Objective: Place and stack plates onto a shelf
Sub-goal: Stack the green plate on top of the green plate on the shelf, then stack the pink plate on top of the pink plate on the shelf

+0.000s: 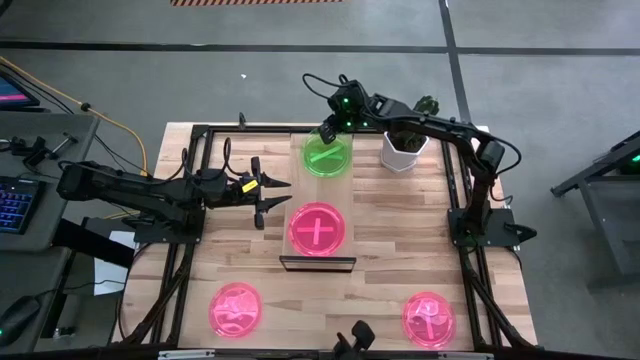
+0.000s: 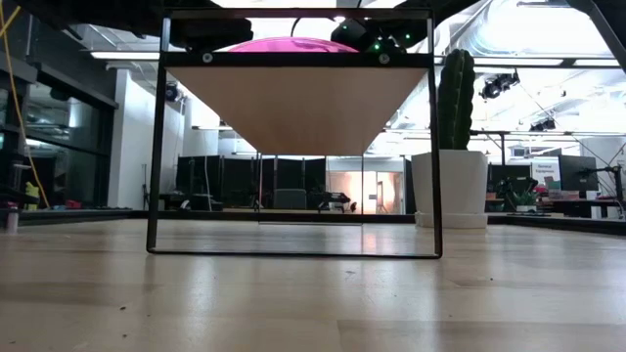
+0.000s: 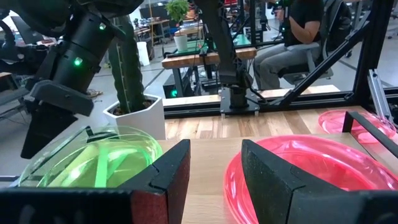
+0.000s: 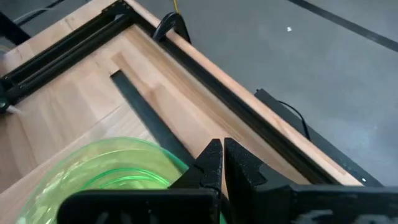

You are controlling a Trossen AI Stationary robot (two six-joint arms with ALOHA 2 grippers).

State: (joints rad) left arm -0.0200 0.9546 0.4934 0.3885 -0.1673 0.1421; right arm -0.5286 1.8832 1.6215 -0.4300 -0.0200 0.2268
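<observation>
A green plate (image 1: 327, 155) is seen lying on the far end of the shelf (image 1: 320, 192), a narrow light-wood board set on a dark frame in the middle of the counter (image 1: 390, 270). A pink plate (image 1: 318, 227) with a cross mark is seen on the near part of the same board, apart from the green one. Two more pink plates are seen on the counter itself, well apart: one (image 1: 236, 309) near the front left corner and one (image 1: 429, 318) near the front right corner.

The right hand (image 1: 327, 130) is placed at the far rim of the green plate, reached in from the right side. In the right wrist view its fingers (image 4: 211, 163) are shown pressed nearly together at the plate's edge; whether the rim is pinched between them cannot be told.

The left hand (image 1: 268, 197) is held just left of the shelf, level with the gap between the two plates on it. Its fingers (image 3: 174, 171) are spread apart and nothing is gripped; the green plate is seen past one finger and the pink plate past the other.

A white pot with a cactus (image 1: 406, 148) is stood on the counter just right of the green plate. In the low view the shelf is seen from beneath, with a pink rim above it. A seated person (image 3: 292, 37) is seen beyond the counter in the left wrist view.
</observation>
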